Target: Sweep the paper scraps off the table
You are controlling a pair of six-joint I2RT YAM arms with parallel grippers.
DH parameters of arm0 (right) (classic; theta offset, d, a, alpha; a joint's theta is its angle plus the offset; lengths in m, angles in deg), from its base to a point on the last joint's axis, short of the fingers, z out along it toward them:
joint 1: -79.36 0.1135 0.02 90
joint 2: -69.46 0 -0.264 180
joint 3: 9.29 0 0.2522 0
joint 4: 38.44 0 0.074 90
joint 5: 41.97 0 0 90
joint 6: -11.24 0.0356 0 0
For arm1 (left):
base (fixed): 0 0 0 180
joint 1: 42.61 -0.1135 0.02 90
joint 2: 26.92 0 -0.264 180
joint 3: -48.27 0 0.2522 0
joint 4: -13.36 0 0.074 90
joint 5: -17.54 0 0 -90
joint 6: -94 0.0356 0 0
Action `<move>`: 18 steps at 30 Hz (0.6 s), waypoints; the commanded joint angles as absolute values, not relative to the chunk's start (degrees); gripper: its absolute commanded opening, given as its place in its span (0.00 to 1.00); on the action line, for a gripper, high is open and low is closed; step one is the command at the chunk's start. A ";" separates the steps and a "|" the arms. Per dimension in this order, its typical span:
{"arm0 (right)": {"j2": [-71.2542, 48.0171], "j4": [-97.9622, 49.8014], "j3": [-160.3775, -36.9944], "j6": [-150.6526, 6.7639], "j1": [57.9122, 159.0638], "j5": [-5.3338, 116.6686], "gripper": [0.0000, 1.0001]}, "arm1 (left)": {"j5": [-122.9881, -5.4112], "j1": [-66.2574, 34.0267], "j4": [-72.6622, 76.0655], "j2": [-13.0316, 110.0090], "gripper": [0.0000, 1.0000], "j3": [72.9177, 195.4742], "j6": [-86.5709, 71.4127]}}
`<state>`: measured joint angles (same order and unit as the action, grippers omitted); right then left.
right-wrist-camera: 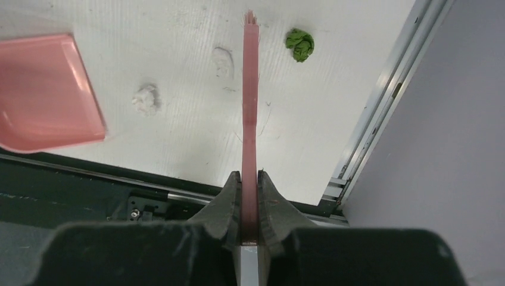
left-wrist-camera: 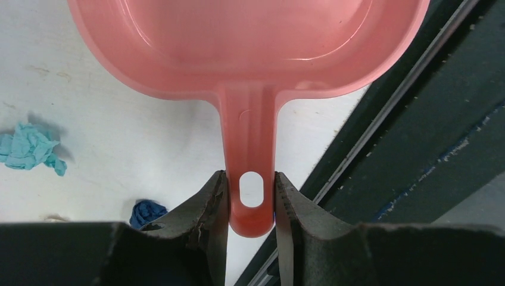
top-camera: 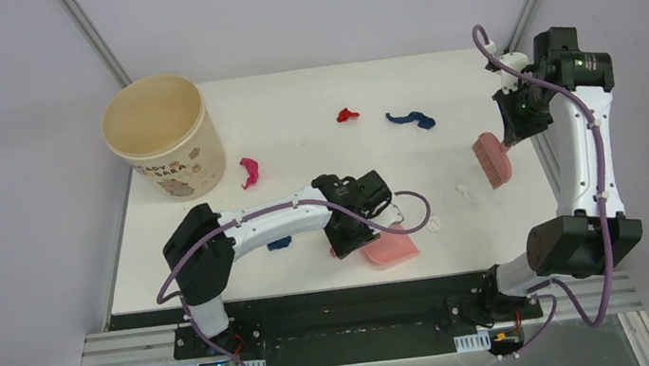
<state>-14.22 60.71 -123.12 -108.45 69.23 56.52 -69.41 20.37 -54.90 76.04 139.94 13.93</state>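
Note:
On the white table lie paper scraps: red, dark blue, magenta, blue and two white ones. My left gripper is shut on the handle of the pink dustpan near the front edge. A teal scrap and a dark blue scrap lie to its left. My right gripper is shut on the pink brush, held above the table's right side. Below the brush lie white scraps and a green one.
A beige round bucket stands at the table's far left corner. The black front edge runs just beside the dustpan. A metal rail borders the table's right side, close to the right arm.

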 commanded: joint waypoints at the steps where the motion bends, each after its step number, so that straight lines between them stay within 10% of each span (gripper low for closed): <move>1: -13.46 52.34 -119.87 -108.93 69.99 53.24 0.00 | -64.98 21.67 -57.89 72.60 0.00 142.93 15.12; 18: -14.15 44.20 -98.99 -100.35 89.38 54.64 0.00 | -70.09 25.57 -62.16 82.66 0.00 146.89 13.74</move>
